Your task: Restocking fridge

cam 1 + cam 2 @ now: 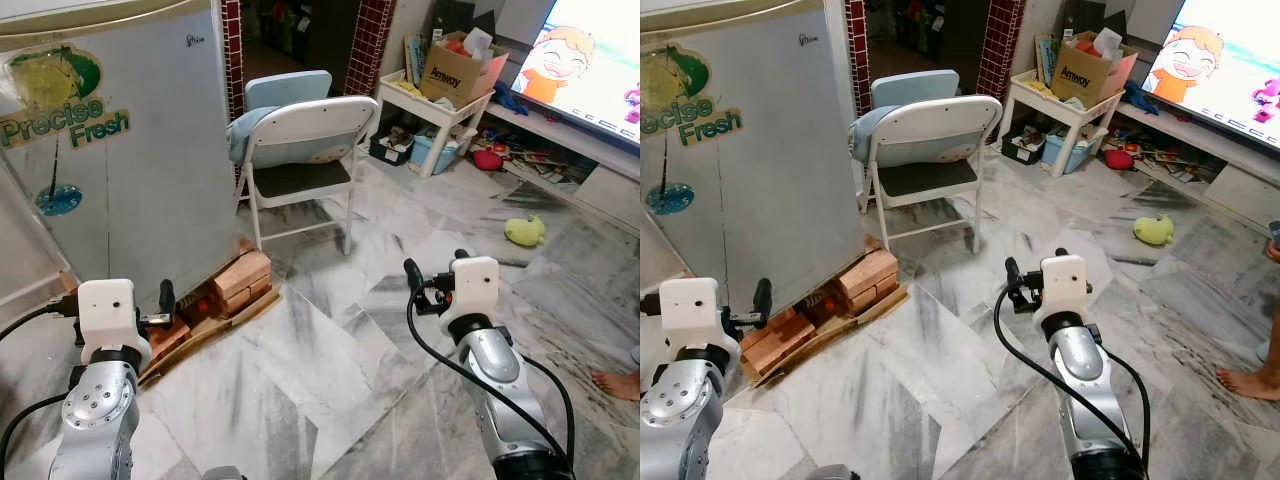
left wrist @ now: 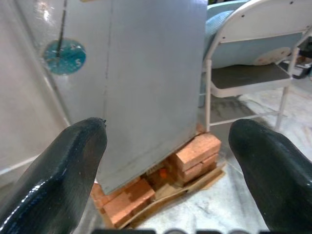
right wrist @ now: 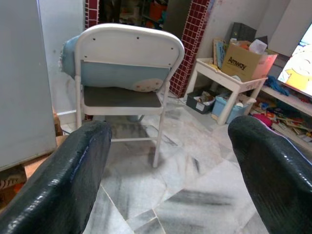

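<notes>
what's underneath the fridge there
The fridge stands on red bricks stacked on a flat board on the marble floor. Something small and orange shows between the bricks; farther under is hidden.

Fridge [image 1: 120, 150] stands at the left, on bricks [image 1: 240, 280]. Chair [image 1: 300, 150] is just right of it. Small table [image 1: 430, 105] w/ a box [image 1: 455, 65] on top is behind, to the right. TV [image 1: 590, 60] is far right, toy [image 1: 525, 231] on floor in front.

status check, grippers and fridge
Left gripper and right gripper open, empty. Grey fridge ahead-left on bricks. White folding chair beside it.
</notes>
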`<state>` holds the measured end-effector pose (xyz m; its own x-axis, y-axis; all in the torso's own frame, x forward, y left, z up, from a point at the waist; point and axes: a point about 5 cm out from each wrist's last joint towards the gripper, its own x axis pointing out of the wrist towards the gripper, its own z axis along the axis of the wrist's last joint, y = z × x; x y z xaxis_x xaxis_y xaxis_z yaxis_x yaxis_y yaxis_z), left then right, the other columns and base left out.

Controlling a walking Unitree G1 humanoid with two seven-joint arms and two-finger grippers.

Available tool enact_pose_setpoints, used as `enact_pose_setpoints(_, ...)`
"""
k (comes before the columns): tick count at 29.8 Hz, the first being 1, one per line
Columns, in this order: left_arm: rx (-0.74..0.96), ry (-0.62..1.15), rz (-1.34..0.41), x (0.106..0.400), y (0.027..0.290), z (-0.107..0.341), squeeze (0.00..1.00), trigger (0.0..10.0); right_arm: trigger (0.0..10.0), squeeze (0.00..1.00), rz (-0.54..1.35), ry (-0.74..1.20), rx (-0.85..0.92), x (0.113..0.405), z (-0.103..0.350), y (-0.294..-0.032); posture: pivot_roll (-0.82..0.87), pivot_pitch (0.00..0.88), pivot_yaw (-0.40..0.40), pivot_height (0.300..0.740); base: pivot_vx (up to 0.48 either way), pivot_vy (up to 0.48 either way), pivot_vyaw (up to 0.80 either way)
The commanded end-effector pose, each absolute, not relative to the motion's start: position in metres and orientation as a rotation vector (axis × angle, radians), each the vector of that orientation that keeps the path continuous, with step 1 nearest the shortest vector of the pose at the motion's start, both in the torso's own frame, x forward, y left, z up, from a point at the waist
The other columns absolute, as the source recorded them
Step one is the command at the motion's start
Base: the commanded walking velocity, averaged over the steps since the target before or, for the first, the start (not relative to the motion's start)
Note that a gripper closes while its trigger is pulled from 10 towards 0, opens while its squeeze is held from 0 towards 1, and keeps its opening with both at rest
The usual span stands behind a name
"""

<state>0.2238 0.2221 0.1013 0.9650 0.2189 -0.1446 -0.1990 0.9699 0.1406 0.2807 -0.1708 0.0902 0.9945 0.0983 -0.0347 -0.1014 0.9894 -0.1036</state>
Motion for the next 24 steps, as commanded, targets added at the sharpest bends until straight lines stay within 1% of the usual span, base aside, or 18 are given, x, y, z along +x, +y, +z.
enact_pose_setpoints(1, 0.153, 0.14, 0.21, 0.22, 0.221, 0.105, 0.0, 10.0, 10.0, 0.0, 0.093, 0.026, -0.101, 0.281, 0.091, -0.173, 0.12, 0.002, -0.085, 0.74, 0.0, 0.0, 0.0)
enact_pose_setpoints(2, 0.176, 0.157, 0.214, 0.212, 0.222, 0.1, 0.0, 10.0, 10.0, 0.0, 0.091, 0.026, -0.1, 0.28, 0.09, -0.173, 0.12, 0.002, -0.083, 0.74, 0.0, 0.0, 0.0)
enact_pose_setpoints(4, 0.171, 0.175, 0.212, 0.209, 0.222, 0.096, 0.0, 10.0, 10.0, 0.0, 0.087, 0.028, -0.097, 0.28, 0.089, -0.174, 0.12, 0.006, -0.08, 0.74, 0.0, 0.0, 0.0)
enact_pose_setpoints(7, 0.168, 0.182, 0.2, 0.208, 0.222, 0.094, 0.0, 10.0, 10.0, 0.0, 0.082, 0.031, -0.093, 0.28, 0.088, -0.175, 0.12, 0.012, -0.082, 0.74, 0.0, 0.0, 0.0)
enact_pose_setpoints(14, 0.224, 0.162, 0.184, 0.208, 0.227, 0.094, 0.0, 10.0, 10.0, 0.0, 0.09, 0.028, -0.087, 0.279, 0.088, -0.173, 0.11, 0.012, -0.082, 0.74, 0.0, 0.0, 0.0)
enact_pose_setpoints(16, 0.283, 0.123, 0.171, 0.185, 0.242, 0.105, 0.0, 10.0, 10.0, 0.0, 0.091, 0.024, -0.097, 0.281, 0.09, -0.174, 0.11, 0.023, -0.076, 0.74, 0.0, 0.0, 0.0)
enact_pose_setpoints(18, 0.308, 0.137, 0.114, 0.163, 0.244, 0.107, 0.0, 10.0, 10.0, 0.0, 0.09, 0.022, -0.102, 0.283, 0.091, -0.177, 0.11, 0.036, -0.076, 0.74, 0.0, 0.0, 0.0)
enact_pose_setpoints(19, 0.308, 0.137, 0.114, 0.163, 0.244, 0.107, 0.0, 10.0, 10.0, 0.0, 0.09, 0.022, -0.102, 0.283, 0.091, -0.177, 0.11, 0.036, -0.076, 0.74, 0.0, 0.0, 0.0)
enact_pose_setpoints(21, 0.309, 0.21, 0.01, 0.139, 0.234, 0.096, 0.0, 10.0, 10.0, 0.0, 0.088, 0.023, -0.103, 0.284, 0.092, -0.179, 0.12, 0.05, -0.08, 0.74, 0.0, 0.0, 0.0)
enact_pose_setpoints(23, 0.287, 0.298, -0.11, 0.113, 0.22, 0.08, 0.0, 10.0, 10.0, 0.0, 0.092, 0.031, -0.103, 0.284, 0.09, -0.179, 0.13, 0.063, -0.09, 0.74, 0.0, 0.0, 0.0)
enact_pose_setpoints(24, 0.287, 0.298, -0.11, 0.113, 0.22, 0.08, 0.0, 10.0, 10.0, 0.0, 0.092, 0.031, -0.103, 0.284, 0.09, -0.179, 0.13, 0.063, -0.09, 0.74, 0.0, 0.0, 0.0)
